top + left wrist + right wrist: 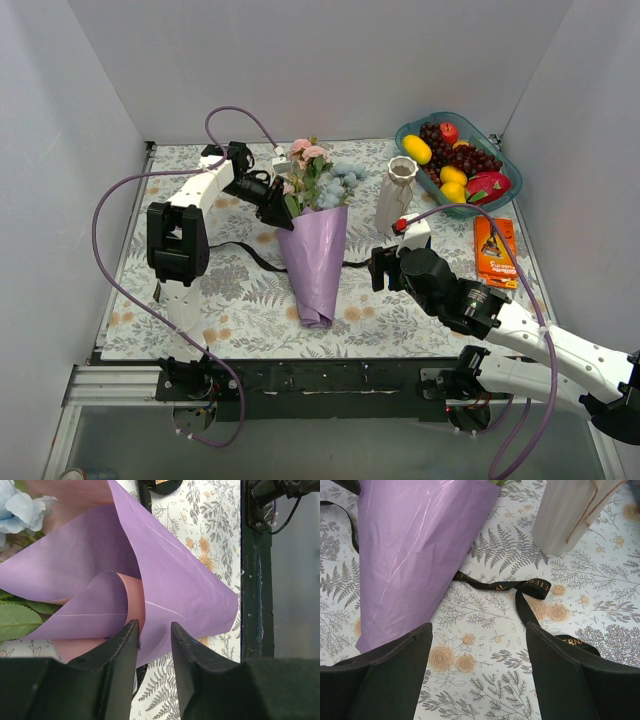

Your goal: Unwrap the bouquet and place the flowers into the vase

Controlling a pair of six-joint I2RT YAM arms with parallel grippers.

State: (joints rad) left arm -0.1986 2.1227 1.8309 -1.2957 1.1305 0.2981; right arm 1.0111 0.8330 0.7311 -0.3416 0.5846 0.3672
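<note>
The bouquet (pixel 315 225) lay near the middle of the table (pixel 200 290), flowers (pixel 318 175) toward the far wall and the point of the paper (pixel 318 265) cone toward the arms' bases. The vase (pixel 396 190) stood upright just beside it on the right. The ribbon (pixel 520 587) lay loose and flat, running out from under the paper on both sides, so we judged the tie undone and the wrap not yet opened.

The left gripper (pixel 152 630) sat at the paper's upper left edge. Its jaws were narrowly apart with a fold of paper showing in the gap, and we saw no pinch yet. The right gripper (pixel 479 630) hung wide apart and empty over the table, between the cone and the vase, with the ribbon near its right finger.

We thought the main risk lay in the left grip. If the jaws caught only the outer lip, a pull could slip off it or tear the thin sheet. If they caught several layers at once, the whole bouquet would drag across the table instead of unrolling, since nothing pinned the cone down.

A drag to the right worried us most, because the vase stood close enough that the cone or a stem could tip it. The right gripper could do the same if it swung that way.

The ribbon under the paper could also snag and travel with the wrap. And if the cone opened suddenly, the flowers might scatter and be awkward to gather for that narrow neck.
</note>
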